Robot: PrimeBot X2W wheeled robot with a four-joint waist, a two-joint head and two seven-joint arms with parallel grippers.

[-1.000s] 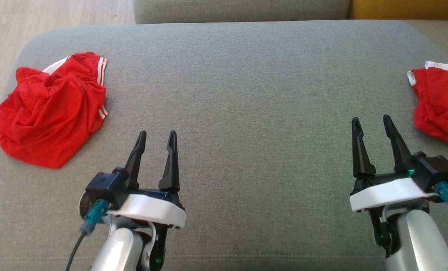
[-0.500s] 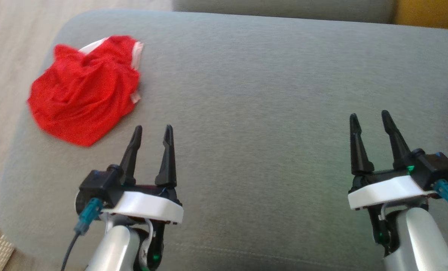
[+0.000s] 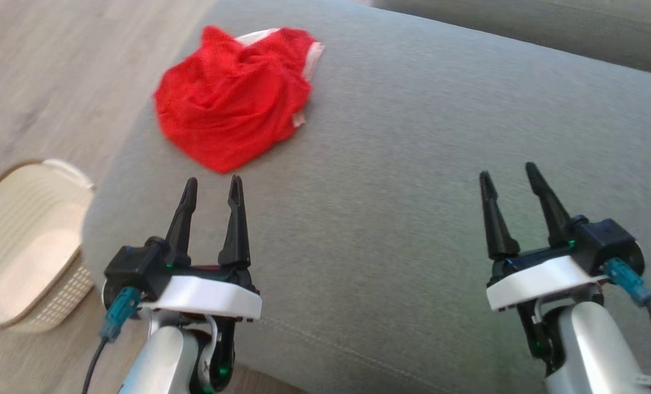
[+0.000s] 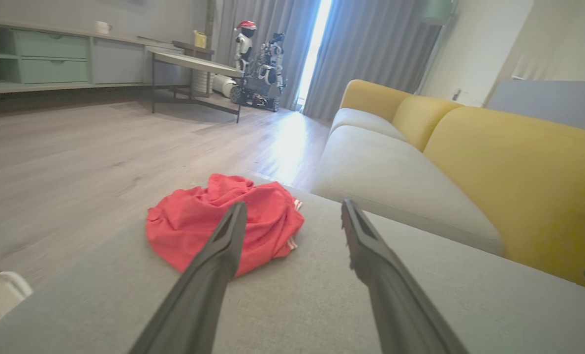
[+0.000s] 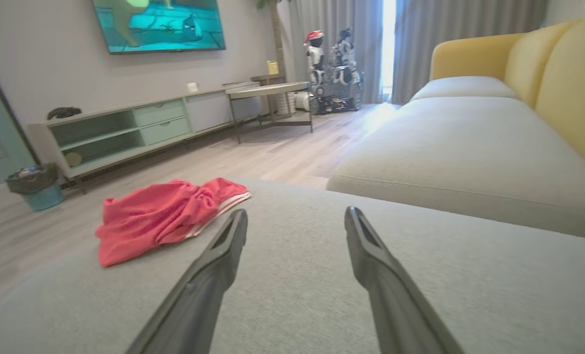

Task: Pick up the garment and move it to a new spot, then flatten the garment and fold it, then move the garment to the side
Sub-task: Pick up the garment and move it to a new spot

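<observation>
Garment (image 3: 235, 98): crumpled red heap on grey cushion (image 3: 402, 208), just ahead of left gripper (image 3: 213, 180), near cushion's left edge | left gripper: fingers wide, empty | right gripper (image 3: 508, 169): wide, empty, bare cushion ahead | head view: pale basket (image 3: 62, 301) on floor left of left gripper | left wrist view: yellow sofa back (image 4: 518, 172) to its right

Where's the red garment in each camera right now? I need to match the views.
Head view: the red garment is upper left of middle, near the cushion's left edge.
Left wrist view: the red garment is just left of centre.
Right wrist view: the red garment is left of middle.
Shared landmark: the grey cushion it lies on, with wooden floor beyond it.
</observation>
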